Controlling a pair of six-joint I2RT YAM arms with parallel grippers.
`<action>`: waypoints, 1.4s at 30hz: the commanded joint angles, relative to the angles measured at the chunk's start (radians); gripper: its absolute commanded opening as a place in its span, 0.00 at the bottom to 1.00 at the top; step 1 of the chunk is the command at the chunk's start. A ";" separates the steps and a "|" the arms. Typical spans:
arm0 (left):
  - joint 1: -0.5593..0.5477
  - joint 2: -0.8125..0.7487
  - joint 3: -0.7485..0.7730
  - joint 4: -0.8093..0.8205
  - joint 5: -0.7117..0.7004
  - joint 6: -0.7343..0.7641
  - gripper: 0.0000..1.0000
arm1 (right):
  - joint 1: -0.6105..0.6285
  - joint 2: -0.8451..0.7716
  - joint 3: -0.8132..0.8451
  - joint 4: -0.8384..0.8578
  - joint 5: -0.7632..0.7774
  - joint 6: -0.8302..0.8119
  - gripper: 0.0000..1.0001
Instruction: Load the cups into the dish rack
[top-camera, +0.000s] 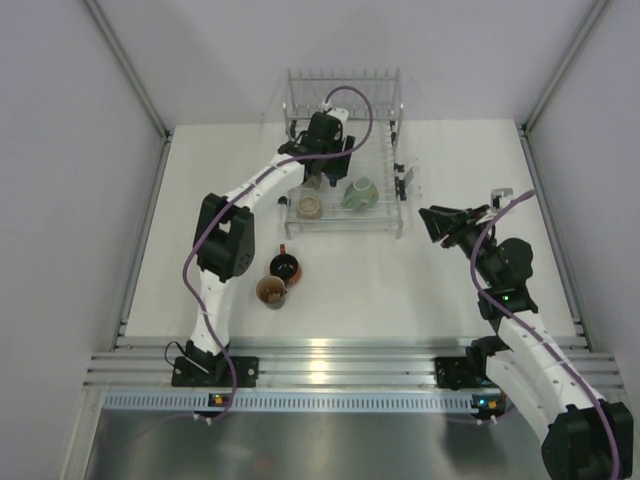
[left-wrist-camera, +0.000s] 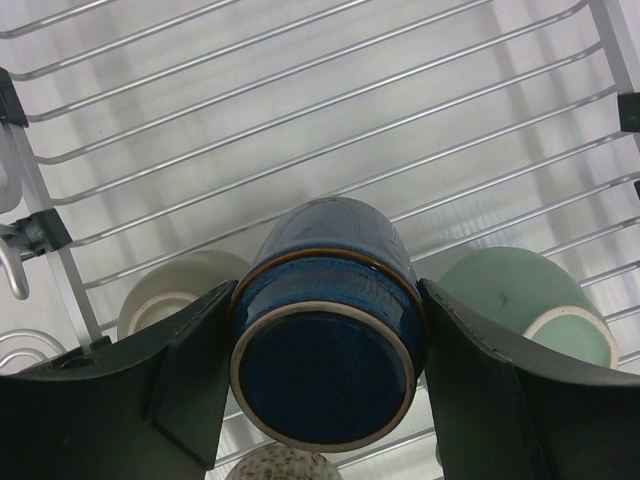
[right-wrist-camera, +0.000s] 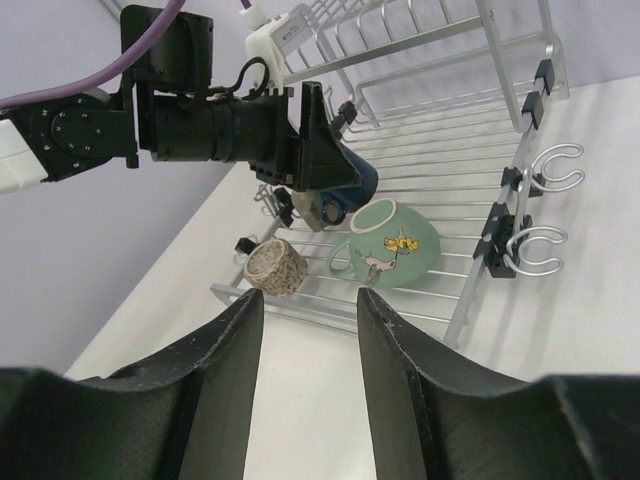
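While the left arm stretches long across the white table (top-camera: 460, 300), we see its left gripper (top-camera: 326, 170) over the dish rack (top-camera: 345, 232) at the far middle. Bare table lies on both sides of the rack. A black mug (top-camera: 285, 267) and an orange-brown mug (top-camera: 271, 291) stand close together on the near table, outside the rack. The right arm is bent, and the right gripper (top-camera: 432, 222) hovers just right of the rack.

From the left wrist, the jaws are closed against the sides of the dark blue mug (left-wrist-camera: 325, 350), base towards us, above the rack wires, with the mint-green mug (left-wrist-camera: 520, 300) beside it.

From the right wrist, the jaws stand apart and empty. The mint-green mug and a speckled beige mug (right-wrist-camera: 275, 265) stand upside down near the rack's front edge.
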 joint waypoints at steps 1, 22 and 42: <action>-0.001 -0.016 0.031 0.031 -0.005 0.025 0.00 | -0.023 -0.008 0.002 0.062 -0.020 0.007 0.43; -0.015 0.064 0.103 -0.098 -0.005 0.051 0.06 | -0.026 -0.016 0.003 0.056 -0.026 0.011 0.43; -0.018 0.063 0.122 -0.104 -0.027 0.031 0.86 | -0.029 -0.021 0.006 0.049 -0.038 0.010 0.44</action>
